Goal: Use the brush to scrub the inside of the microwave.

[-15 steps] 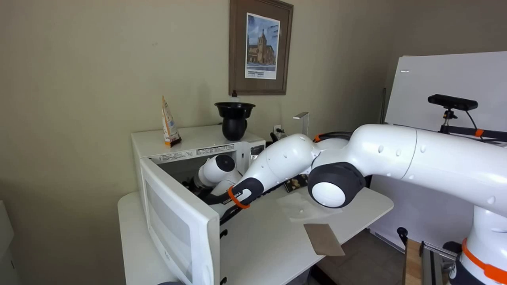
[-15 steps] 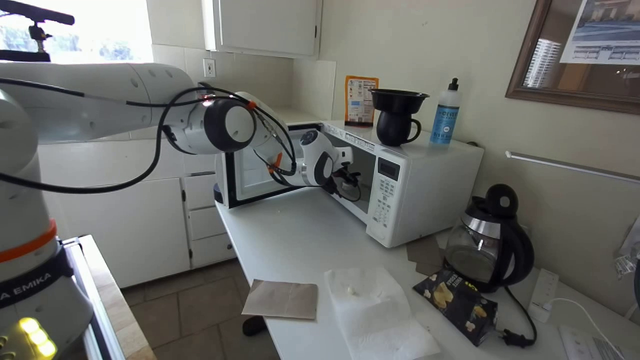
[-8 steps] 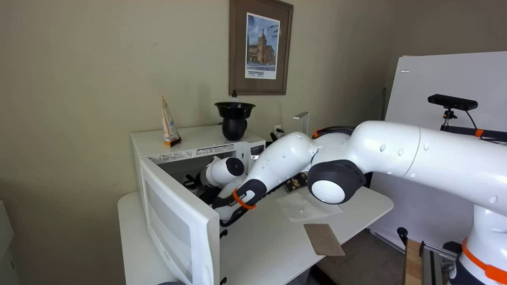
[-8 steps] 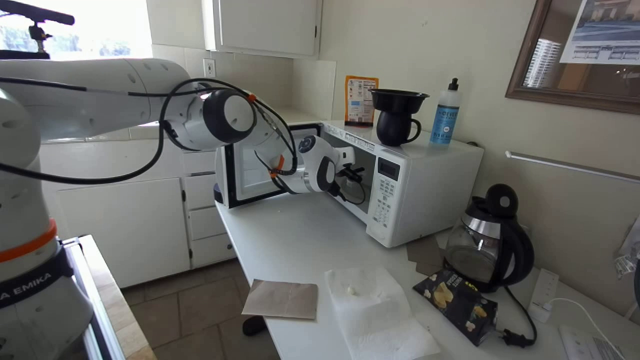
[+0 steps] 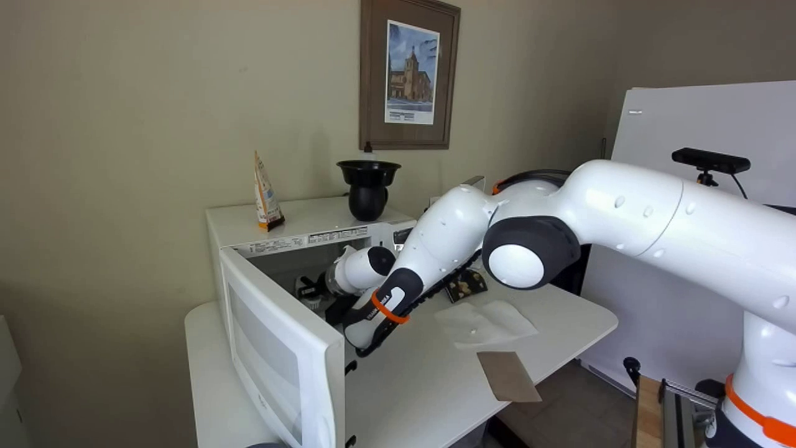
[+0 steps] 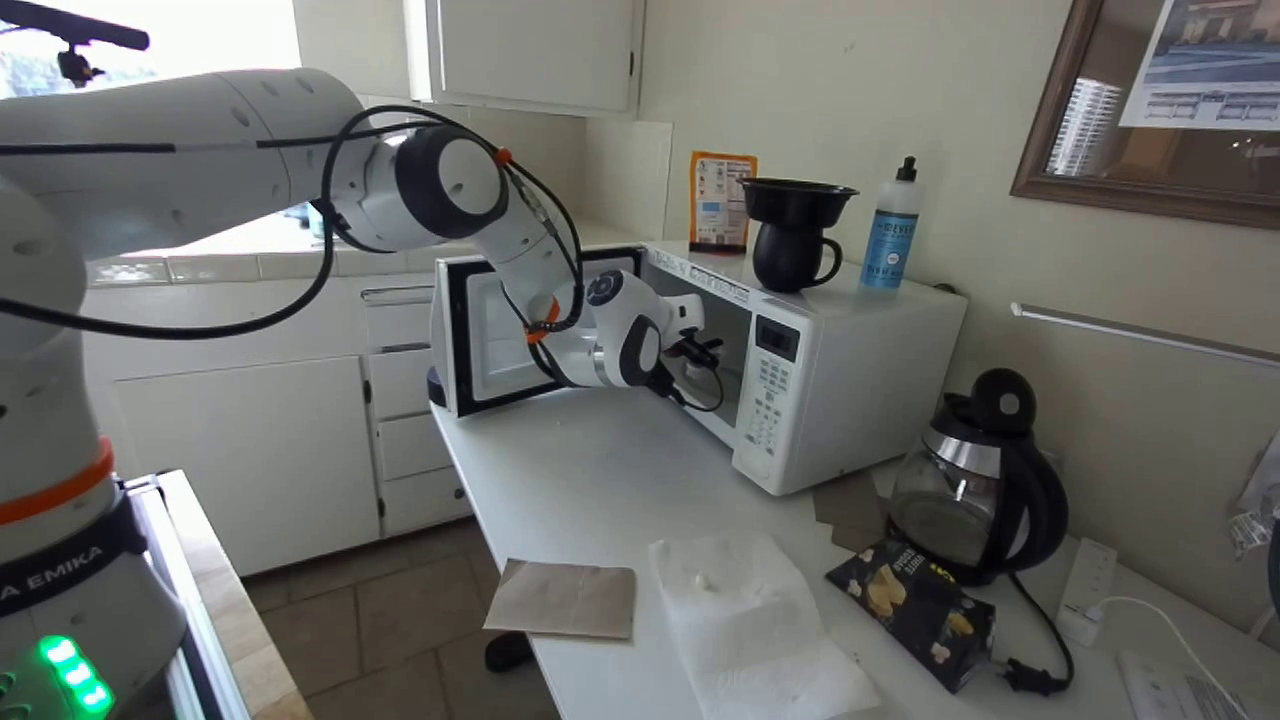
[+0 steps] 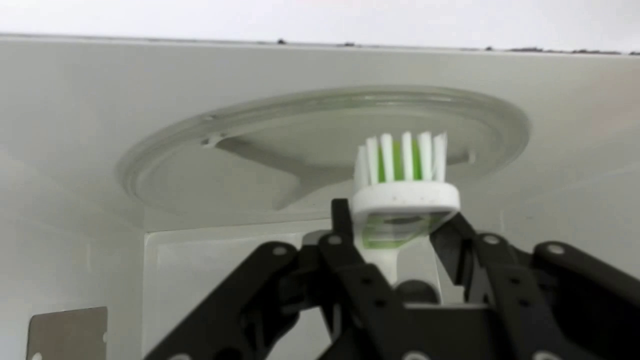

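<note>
wrist view: gripper (image 7: 396, 226), fingers clamped on brush (image 7: 406, 197), white, with white and green bristles; brush is inside the microwave (image 6: 870, 370), against the round turntable plate (image 7: 210, 175) in line of sight, contact unclear. both exterior views: door (image 5: 267, 348) stands open; black mug (image 6: 782, 258) beneath black bowl (image 6: 798, 206) on microwave's top.

White and rounded, the arm (image 5: 734, 242) carries oval marks (image 5: 619, 201), and a black collar (image 5: 541, 230) rings a white cap (image 5: 516, 266). In an exterior view a black cable (image 6: 180, 331) loops at nine o'clock; at eight, the base (image 6: 120, 620) has an orange band (image 6: 60, 488), lettering (image 6: 60, 580) and three green lights (image 6: 77, 677). The black gripper (image 7: 398, 220) shows round grey screw heads (image 7: 280, 250), one at seven o'clock in the wrist view.
</note>
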Controlling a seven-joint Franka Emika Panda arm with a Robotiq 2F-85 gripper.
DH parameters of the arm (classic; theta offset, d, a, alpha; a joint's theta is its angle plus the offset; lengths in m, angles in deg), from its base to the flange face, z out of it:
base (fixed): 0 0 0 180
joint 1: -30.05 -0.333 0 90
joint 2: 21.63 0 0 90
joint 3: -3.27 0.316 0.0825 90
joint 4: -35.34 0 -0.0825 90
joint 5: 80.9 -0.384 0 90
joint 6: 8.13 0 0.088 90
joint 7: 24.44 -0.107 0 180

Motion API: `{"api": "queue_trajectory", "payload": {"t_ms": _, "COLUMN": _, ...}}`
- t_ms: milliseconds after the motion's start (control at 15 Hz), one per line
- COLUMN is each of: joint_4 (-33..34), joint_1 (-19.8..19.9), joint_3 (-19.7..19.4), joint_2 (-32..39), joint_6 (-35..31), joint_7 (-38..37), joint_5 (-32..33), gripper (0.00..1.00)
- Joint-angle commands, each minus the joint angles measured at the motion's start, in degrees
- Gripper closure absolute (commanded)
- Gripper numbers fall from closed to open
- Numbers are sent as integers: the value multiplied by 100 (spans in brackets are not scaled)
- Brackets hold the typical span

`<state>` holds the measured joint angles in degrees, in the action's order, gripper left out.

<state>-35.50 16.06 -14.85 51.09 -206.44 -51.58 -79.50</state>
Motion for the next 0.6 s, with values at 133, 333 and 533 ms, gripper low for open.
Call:
{"api": "queue_trajectory", "payload": {"t_ms": 133, "joint_4": -1887, "joint_1": 33, "joint_3": 604, "joint_2": -1235, "joint_6": -432, "joint_7": 1666, "joint_5": -649, "gripper": 81}}
{"api": "queue_trajectory", "payload": {"t_ms": 333, "joint_4": -2655, "joint_1": 124, "joint_3": 767, "joint_2": -1755, "joint_6": -499, "joint_7": 2036, "joint_5": -742, "gripper": 81}}
{"api": "queue_trajectory", "payload": {"t_ms": 533, "joint_4": -3455, "joint_1": 424, "joint_3": 1162, "joint_2": -2325, "joint_6": -562, "joint_7": 2179, "joint_5": -573, "gripper": 81}}
